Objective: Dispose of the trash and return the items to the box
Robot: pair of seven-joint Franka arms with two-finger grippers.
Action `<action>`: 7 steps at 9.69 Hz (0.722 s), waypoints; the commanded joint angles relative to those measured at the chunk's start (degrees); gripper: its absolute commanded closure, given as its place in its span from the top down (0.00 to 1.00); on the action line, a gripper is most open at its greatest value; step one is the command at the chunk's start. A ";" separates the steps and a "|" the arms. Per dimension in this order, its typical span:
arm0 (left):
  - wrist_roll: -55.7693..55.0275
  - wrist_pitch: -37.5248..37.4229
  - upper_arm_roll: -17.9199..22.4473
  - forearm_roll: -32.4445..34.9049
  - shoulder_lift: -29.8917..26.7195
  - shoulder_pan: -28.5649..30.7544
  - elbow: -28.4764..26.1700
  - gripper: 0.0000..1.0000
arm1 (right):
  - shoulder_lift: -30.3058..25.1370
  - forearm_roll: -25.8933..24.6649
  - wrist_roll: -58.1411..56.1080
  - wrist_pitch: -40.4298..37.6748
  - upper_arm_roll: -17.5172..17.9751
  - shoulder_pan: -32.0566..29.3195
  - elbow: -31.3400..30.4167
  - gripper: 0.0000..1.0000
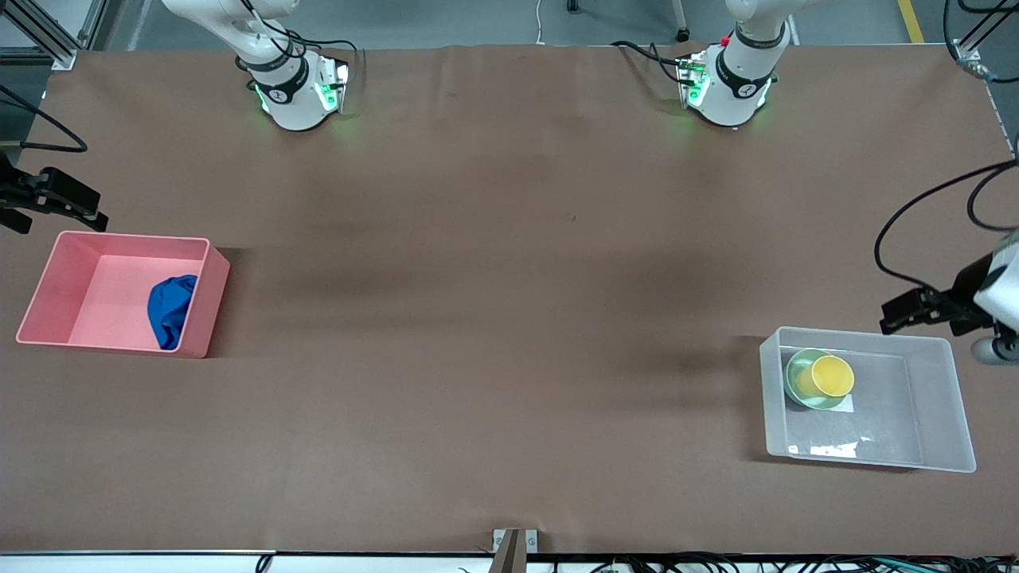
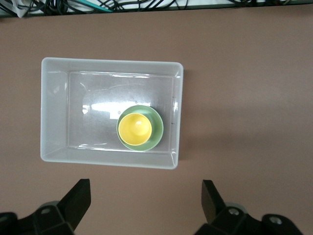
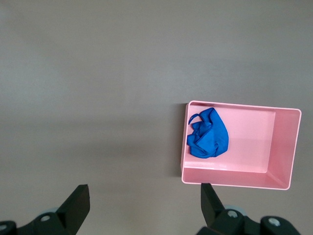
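Crumpled bright blue cloth-like wad (image 1: 171, 309) lies inside the pink rectangular plastic bin (image 1: 48, 286) at the right arm's end of the table, pushed against the wall toward the table's middle. Small yellow plastic cup (image 1: 830, 376) sits nested in the pale mint-green round bowl (image 1: 798, 384), both in the translucent clear rectangular plastic bin (image 1: 947, 398) at the left arm's end, in the corner toward the table's middle, w/ part of a white label (image 1: 842, 404) showing under them. Judging by that, both halves of the task look done. Left gripper (image 2: 145, 203) hangs above bare brown table covering (image 1: 509, 278) just beside the clear bin's wall, fingers spread wide, nothing held. Right gripper (image 3: 145, 204) is over the table near the pink bin, jaws apart too, empty. Handling, as a guess: wad is soft, v. light, compressible; pinch a raised fold at its top, no fragility issue, but it could snag or drag along the bin wall. Cup prob. thin, light, smooth plastic; take it by the rim, one finger inside and one outside, gentle squeeze since it could slip or flex. Bowl is wider and shallow, so rim pinch likewise; lifting the cup alone may tip the bowl if they stick.
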 commanded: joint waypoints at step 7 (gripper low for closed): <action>0.53 -9.09 13.37 -5.86 -14.61 -15.50 -7.98 1.00 | -0.33 0.39 0.09 -0.35 0.00 -0.08 0.15 1.00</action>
